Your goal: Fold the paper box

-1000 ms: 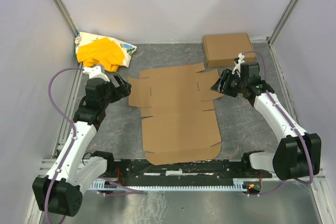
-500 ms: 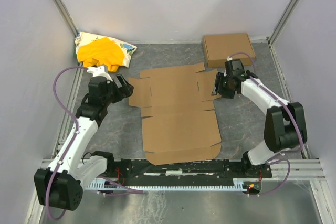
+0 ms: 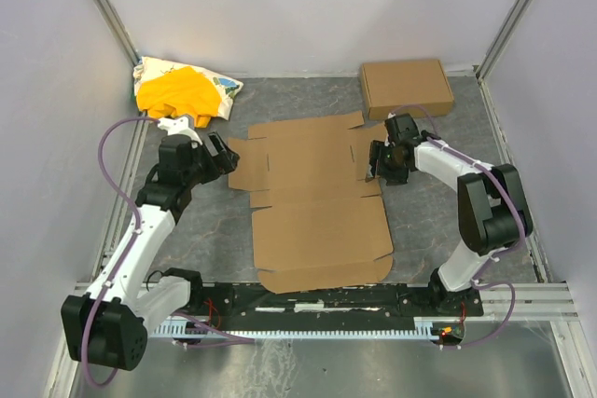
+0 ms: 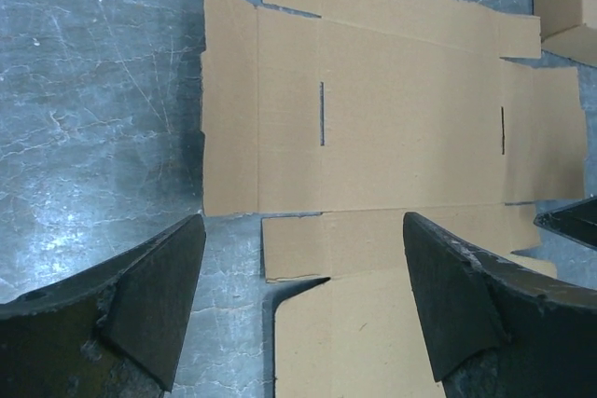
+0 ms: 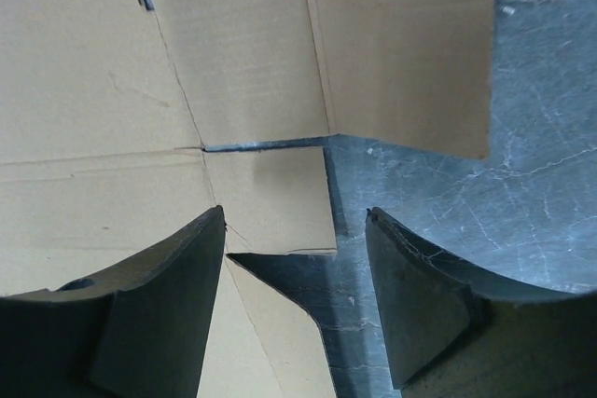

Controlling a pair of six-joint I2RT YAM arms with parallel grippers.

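Paper box (image 3: 317, 198) lies flat across mid-worktop (image 3: 224, 230), bare strips open down either side, left hand (image 3: 222, 154) and right hand (image 3: 375, 163) at its edges; closed box (image 3: 407, 89) blocks far-right corner, cloth heap (image 3: 182, 90) far-left, walls (image 3: 47, 137) hemming both flanks.

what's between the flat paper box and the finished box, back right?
Nothing but a thin strip of bare grey table separates the paper box from the finished box. The top view shows it best.
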